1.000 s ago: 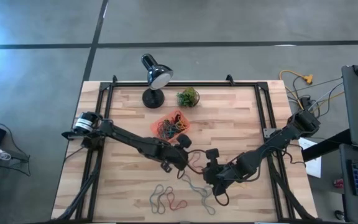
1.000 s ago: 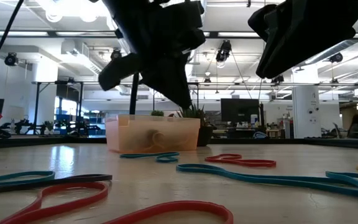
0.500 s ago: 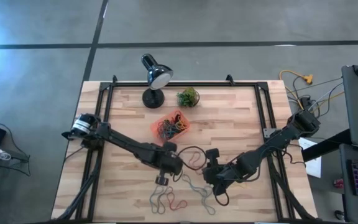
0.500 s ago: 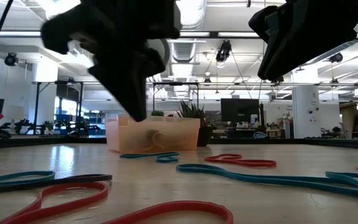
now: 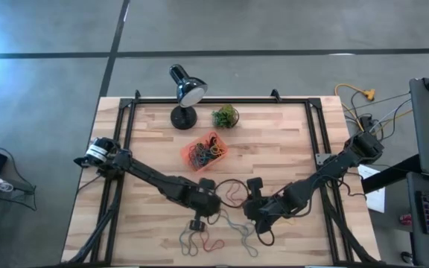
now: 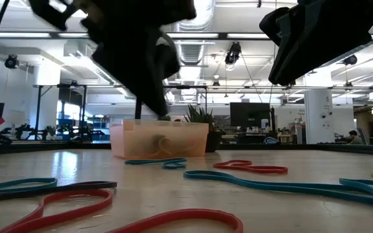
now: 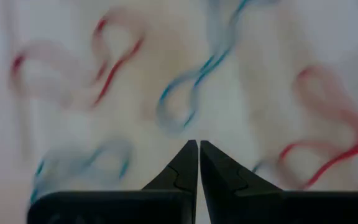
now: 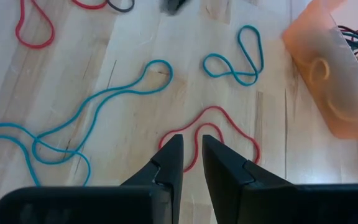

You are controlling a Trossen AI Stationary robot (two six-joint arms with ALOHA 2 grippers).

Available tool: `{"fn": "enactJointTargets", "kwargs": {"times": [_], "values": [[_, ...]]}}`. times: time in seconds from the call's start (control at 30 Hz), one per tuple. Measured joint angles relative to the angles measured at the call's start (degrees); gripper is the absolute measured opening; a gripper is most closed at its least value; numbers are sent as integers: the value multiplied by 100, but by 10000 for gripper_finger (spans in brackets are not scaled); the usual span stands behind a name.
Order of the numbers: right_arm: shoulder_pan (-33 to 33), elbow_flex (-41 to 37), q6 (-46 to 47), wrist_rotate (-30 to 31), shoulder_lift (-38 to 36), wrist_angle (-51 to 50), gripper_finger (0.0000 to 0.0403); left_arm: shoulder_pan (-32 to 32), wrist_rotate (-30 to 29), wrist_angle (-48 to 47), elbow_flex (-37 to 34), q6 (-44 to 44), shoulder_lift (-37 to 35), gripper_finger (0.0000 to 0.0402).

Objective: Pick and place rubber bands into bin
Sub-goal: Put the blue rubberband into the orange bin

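The orange-red bin [image 5: 205, 151] sits at mid-table with several rubber bands inside; it also shows in the right wrist view [image 8: 328, 81] and the low view [image 6: 159, 138]. Loose rubber bands [image 5: 203, 240] lie flat on the wood toward the near edge. My left gripper [image 5: 197, 222] hovers over them, pointing down, shut and empty; its wrist view [image 7: 197, 144] shows a blue band [image 7: 188, 87] and red bands [image 7: 328, 140] below. My right gripper [image 5: 250, 190] is slightly open and empty above a red band [image 8: 211, 113], with teal bands [image 8: 235, 59] beyond its fingertips [image 8: 191, 140].
A black desk lamp [image 5: 185, 93] and a small green potted plant [image 5: 226, 116] stand at the far edge behind the bin. Black frame rails [image 5: 315, 134] run along both sides of the table. Bare wood lies at the far right.
My left gripper has swung from beside the bin toward the table's near edge, turning to point down over the loose bands there. Its fingers are shut with nothing between them.
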Motion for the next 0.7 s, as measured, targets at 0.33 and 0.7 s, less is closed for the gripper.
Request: {"fn": "enactJointTargets", "kwargs": {"times": [0.33, 0.7], "values": [[-4, -301, 660, -35, 0, 12, 54, -63, 72, 444, -2, 555, -5, 81], [-4, -396, 610, -47, 0, -3, 54, -110, -370, -194, 2, 745, 303, 147]]}}
